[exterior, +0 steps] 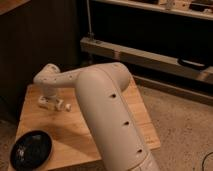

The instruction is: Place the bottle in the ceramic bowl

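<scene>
One bottle [63, 106] is seen lying on the wooden table [75, 131], right beneath the gripper [51, 100] (grip state cannot be told), well apart from the black bowl [31, 149].

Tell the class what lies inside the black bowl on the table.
Nothing shows inside the bowl; its dark inside looks bare. The bottle lies on the table farther back, partly covered by the claw above it.

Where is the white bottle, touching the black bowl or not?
Apart. The camera view shows bare table between the bottle and the ceramic bowl; the end effector is at the bottle.
</scene>
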`<state>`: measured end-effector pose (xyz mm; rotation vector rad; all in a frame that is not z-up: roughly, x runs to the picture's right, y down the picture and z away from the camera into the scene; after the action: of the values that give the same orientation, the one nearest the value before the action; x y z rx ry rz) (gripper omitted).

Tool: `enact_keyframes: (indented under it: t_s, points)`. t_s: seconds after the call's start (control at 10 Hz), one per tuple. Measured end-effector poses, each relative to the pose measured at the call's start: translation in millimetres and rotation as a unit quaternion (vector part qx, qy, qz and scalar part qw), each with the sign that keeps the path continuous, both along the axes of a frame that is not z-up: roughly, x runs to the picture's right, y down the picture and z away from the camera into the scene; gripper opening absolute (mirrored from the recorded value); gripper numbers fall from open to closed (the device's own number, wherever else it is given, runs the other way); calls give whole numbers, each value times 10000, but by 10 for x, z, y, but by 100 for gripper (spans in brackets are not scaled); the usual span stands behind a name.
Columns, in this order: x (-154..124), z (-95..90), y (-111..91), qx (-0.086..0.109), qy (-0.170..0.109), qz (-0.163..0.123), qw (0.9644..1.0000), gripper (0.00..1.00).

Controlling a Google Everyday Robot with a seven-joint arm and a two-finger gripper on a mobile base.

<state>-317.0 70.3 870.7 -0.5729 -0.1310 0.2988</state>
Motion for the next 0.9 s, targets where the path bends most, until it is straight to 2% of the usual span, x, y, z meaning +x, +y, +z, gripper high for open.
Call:
enact_keyframes:
  t_s: [0.2, 0.4, 0.6, 0.9]
  points:
    - [12, 15, -96, 95, 11, 14, 10000, 65]
    - [48, 175, -211, 247, 32, -32, 9997, 65]
    - [-108, 284, -145, 213, -71, -96, 9997, 65]
    - [-203, 415, -112, 124, -261, -184, 9994, 65]
